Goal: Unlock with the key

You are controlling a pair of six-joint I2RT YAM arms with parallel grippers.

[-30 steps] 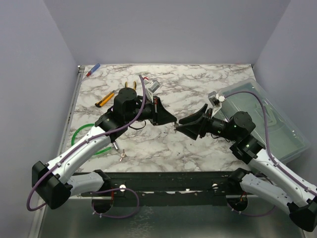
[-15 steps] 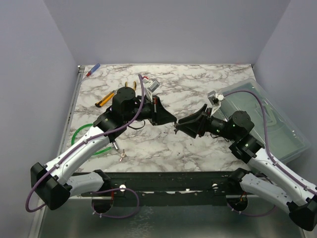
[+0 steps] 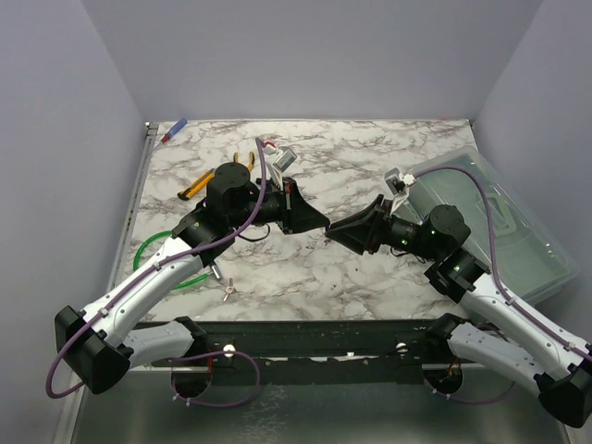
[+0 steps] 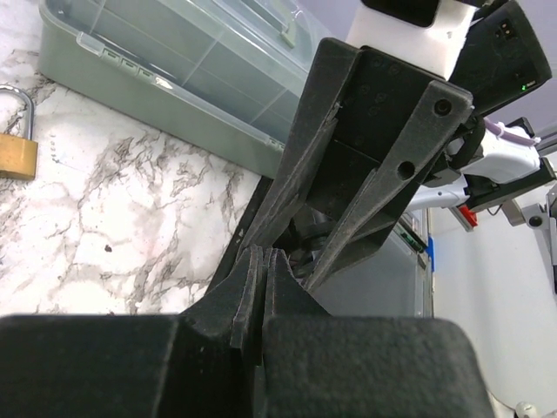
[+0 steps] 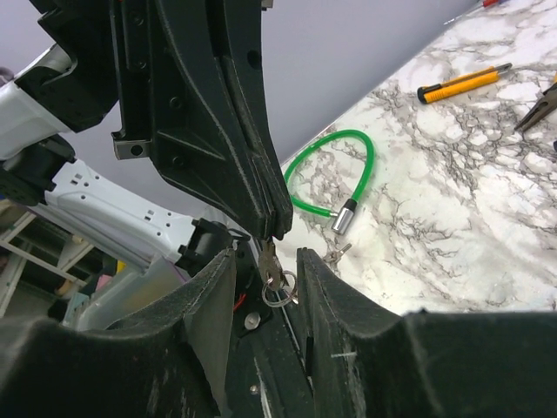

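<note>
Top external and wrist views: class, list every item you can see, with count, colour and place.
key: two, one brassy, on a ring, pinched by left tool, the other on table near cable lock
padlock: one, brass, on table
cable lock: one, green, table's near left
utility knife: one, yellow-black, far left
pliers: one, yellow-handled, beside utility knife
screwdriver: one, blue and red, far left corner
storage box: one, clear, right side
table: one, marbled
left tool: shut on key
right tool: open, either side of key

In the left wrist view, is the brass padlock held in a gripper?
No, the brass padlock lies on the marble table at the left edge of the view, with nothing gripping it.
</note>
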